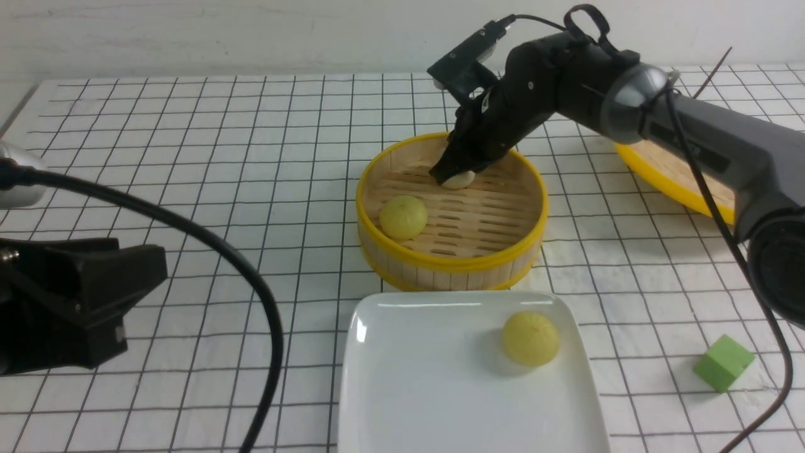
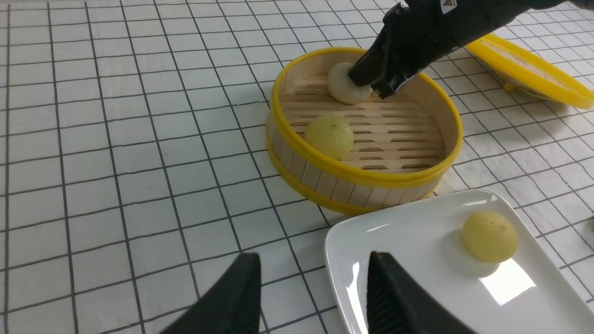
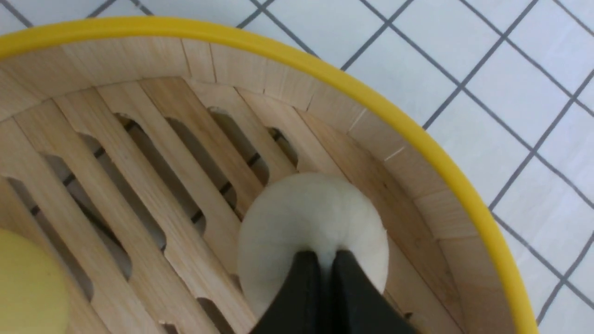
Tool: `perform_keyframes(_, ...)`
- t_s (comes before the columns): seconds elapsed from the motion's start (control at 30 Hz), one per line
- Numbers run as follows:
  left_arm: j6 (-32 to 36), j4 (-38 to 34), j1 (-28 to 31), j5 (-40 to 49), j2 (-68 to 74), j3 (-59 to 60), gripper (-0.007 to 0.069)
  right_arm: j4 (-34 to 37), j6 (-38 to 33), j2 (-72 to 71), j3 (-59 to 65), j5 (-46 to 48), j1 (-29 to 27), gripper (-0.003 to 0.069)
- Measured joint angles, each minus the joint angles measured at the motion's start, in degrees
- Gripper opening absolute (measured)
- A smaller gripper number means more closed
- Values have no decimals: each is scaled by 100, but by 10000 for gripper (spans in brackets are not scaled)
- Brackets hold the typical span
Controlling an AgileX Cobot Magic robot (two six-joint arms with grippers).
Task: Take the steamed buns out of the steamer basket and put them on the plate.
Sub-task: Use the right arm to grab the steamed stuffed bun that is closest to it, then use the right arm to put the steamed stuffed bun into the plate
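The steamer basket stands mid-table and holds two steamed buns. The pale yellow bun rests at the basket's left side. The off-white bun lies against the far wall, and my right gripper reaches down into the basket and is shut on it, pinching the soft top between nearly touching fingers. A third, yellow bun sits on the white plate in front of the basket. My left gripper hangs open and empty at the near left, well left of the plate.
The shallow yellow-rimmed lid lies at the back right, partly behind my right arm. A green cube sits on the gridded tabletop to the right of the plate. A black cable from the left arm arcs across the near left.
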Motion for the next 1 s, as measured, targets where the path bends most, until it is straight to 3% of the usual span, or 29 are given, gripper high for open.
perform_keyframes(0.33,0,42,0,1,0,0,342,-16,0,-1423,-1,877,0,15)
perform_keyframes(0.57,0,53,0,1,0,0,342,141,0,-2361,-12,2285,0,15)
perform_keyframes(0.7,0,58,0,1,0,0,342,530,0,-2568,-12,3029,0,15)
perform_keyframes(1.0,0,58,0,-28,0,210,342,1588,0,-2606,859,3066,0,16)
